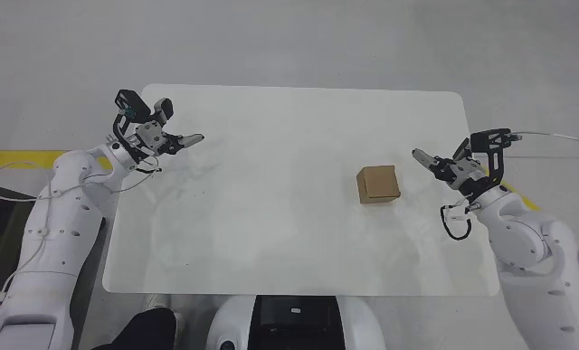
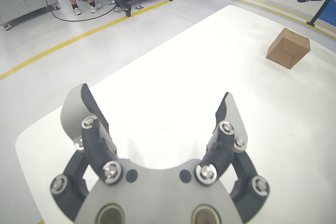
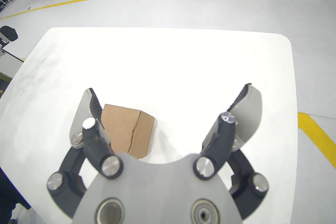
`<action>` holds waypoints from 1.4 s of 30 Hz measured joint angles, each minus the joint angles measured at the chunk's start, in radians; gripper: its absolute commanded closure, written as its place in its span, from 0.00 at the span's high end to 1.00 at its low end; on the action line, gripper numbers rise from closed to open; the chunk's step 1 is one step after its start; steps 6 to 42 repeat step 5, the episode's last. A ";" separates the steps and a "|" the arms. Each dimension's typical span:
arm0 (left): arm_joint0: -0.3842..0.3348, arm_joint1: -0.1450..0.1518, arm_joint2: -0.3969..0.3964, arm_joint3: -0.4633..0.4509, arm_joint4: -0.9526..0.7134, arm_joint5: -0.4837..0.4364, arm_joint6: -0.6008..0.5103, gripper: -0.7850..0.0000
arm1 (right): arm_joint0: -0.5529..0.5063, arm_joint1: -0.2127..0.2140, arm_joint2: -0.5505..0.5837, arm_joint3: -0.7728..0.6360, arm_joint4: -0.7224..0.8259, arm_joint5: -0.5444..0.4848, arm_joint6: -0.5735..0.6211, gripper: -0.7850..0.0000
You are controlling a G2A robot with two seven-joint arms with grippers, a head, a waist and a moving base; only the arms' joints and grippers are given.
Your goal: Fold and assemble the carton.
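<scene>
White table (image 1: 271,223), one carton (image 1: 378,184), two spread tools: left tool (image 1: 198,138), right tool (image 1: 417,154).

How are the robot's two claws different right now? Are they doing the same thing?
The right gripper is close beside the carton, while the left gripper is far across the table from it. The right gripper is over the table's right part, and the left gripper is near its left edge. What they share: both are open, both hold nothing, and neither touches the carton.
</scene>
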 measured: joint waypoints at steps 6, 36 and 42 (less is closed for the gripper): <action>0.000 0.000 0.000 0.000 0.000 0.000 0.000 1.00 | 0.000 0.000 0.000 0.000 0.000 0.000 0.000 1.00; 0.000 0.000 0.000 0.000 0.000 0.000 0.000 1.00 | 0.000 0.000 0.000 0.000 0.000 0.000 0.000 1.00; 0.000 0.000 0.000 0.000 0.000 0.000 0.000 1.00 | 0.000 0.000 0.000 0.000 0.000 0.000 0.000 1.00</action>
